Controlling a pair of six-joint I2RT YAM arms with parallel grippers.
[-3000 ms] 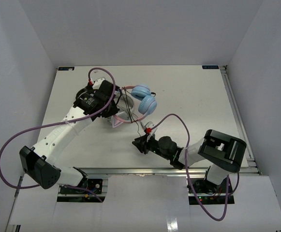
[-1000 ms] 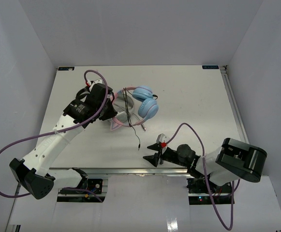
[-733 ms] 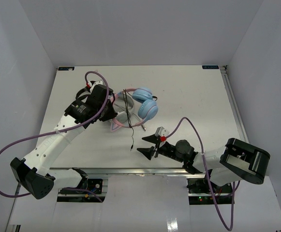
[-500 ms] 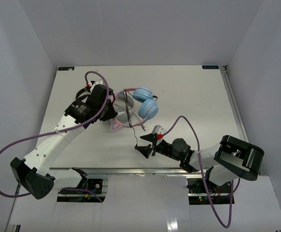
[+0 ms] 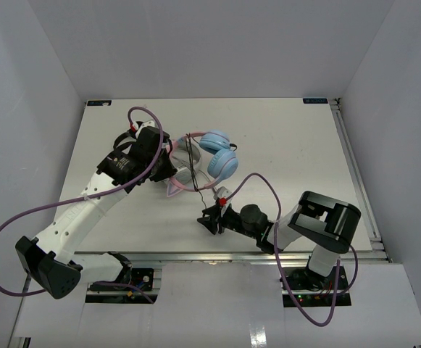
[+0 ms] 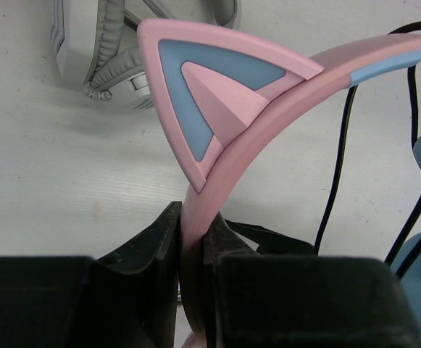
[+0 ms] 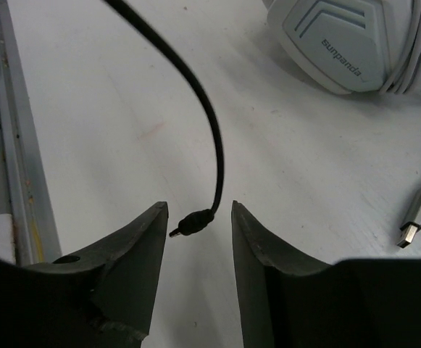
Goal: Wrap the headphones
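Observation:
The headphones (image 5: pixel 209 154) have a pink cat-eared headband (image 6: pixel 217 109) and light blue ear cups (image 5: pixel 221 161), and are held just above the table's middle. My left gripper (image 5: pixel 168 171) is shut on the headband, whose pink band runs between the jaws (image 6: pixel 193 239). The thin dark cable (image 5: pixel 201 190) hangs from the headband towards me. Its plug (image 7: pixel 196 223) lies between the open jaws of my right gripper (image 7: pixel 199 210), touching neither finger. In the top view my right gripper (image 5: pixel 209 220) sits low at the cable's end.
Grey-white headphones (image 6: pixel 101 43) lie on the table under the pink ones; they also show in the right wrist view (image 7: pixel 340 36), with their white cable and USB plug (image 7: pixel 415 217). The table's metal front rail (image 7: pixel 7 145) is close to my right gripper.
My right gripper has moved left and forward from the table's front edge to the cable's end, and the plug now lies between its open jaws. The left gripper keeps its hold.

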